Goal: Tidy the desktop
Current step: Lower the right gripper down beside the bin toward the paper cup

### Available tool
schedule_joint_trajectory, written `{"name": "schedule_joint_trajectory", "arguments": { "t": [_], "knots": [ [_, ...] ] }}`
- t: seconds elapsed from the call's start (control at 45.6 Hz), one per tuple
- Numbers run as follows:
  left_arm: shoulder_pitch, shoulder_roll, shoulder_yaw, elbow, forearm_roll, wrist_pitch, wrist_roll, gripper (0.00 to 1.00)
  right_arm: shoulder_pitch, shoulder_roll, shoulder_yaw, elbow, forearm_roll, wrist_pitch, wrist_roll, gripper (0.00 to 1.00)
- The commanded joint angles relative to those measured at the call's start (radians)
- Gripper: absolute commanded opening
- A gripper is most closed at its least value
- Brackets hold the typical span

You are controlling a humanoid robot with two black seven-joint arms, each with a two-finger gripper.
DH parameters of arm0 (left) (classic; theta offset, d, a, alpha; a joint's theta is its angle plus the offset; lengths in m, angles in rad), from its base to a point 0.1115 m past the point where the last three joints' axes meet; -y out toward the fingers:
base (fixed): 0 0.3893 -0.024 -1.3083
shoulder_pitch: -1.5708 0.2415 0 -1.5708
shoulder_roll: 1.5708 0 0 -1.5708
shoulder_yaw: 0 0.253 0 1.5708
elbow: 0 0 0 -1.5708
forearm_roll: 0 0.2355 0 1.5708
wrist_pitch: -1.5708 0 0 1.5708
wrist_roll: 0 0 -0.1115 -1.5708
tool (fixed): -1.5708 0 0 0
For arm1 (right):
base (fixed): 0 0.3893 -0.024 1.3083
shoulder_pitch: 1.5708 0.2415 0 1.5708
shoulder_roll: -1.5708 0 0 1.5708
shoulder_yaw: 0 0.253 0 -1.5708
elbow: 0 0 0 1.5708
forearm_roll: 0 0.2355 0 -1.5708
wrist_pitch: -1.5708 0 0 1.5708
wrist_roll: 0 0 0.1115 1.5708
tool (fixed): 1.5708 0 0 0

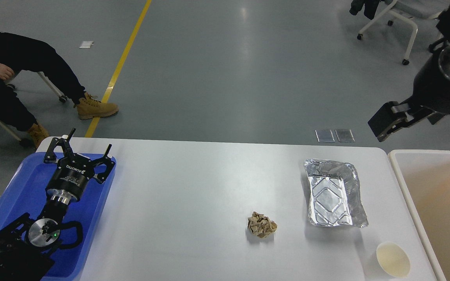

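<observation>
Grey floor with a yellow line behind; white desktop fills the foreground. Left gripper, marked ROBOTIQ, hovers over the blue tray, jaws spread, empty. Right gripper is off the far right corner; can't tell its jaws. On the desktop: paper wad, foil tray, cup.
</observation>
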Motion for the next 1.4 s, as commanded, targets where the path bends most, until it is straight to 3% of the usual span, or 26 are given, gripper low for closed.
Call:
{"name": "schedule_joint_trajectory", "arguments": {
  "t": [0.0,0.175,0.724,0.965,1.184,1.382],
  "knots": [
    [0.002,0.001,-0.001,0.0,0.0,0.0,0.0,0.99,0.048,-0.043,-0.127,0.065,-0.002,0.003,0.0,1.0],
    [0.002,0.001,-0.001,0.0,0.0,0.0,-0.002,0.99,0.068,-0.071,-0.2,0.071,0.007,0.003,0.0,1.0],
    [0.002,0.001,-0.001,0.0,0.0,0.0,-0.002,0.99,0.039,-0.336,-0.306,0.1,-0.059,0.003,-0.001,1.0],
    [0.002,0.001,-0.001,0.0,0.0,0.0,-0.002,0.99,-0.116,-0.5,-0.297,0.1,-0.251,0.003,0.0,1.0],
    [0.0,0.001,-0.001,0.0,0.0,0.002,-0.002,0.99,-0.429,-0.586,-0.11,0.089,-0.366,-0.185,0.0,1.0],
    [0.0,0.001,-0.001,0.0,0.0,0.002,-0.002,0.99,-0.673,-0.574,0.082,0.036,-0.38,-0.296,0.0,1.0]
  ]
}}
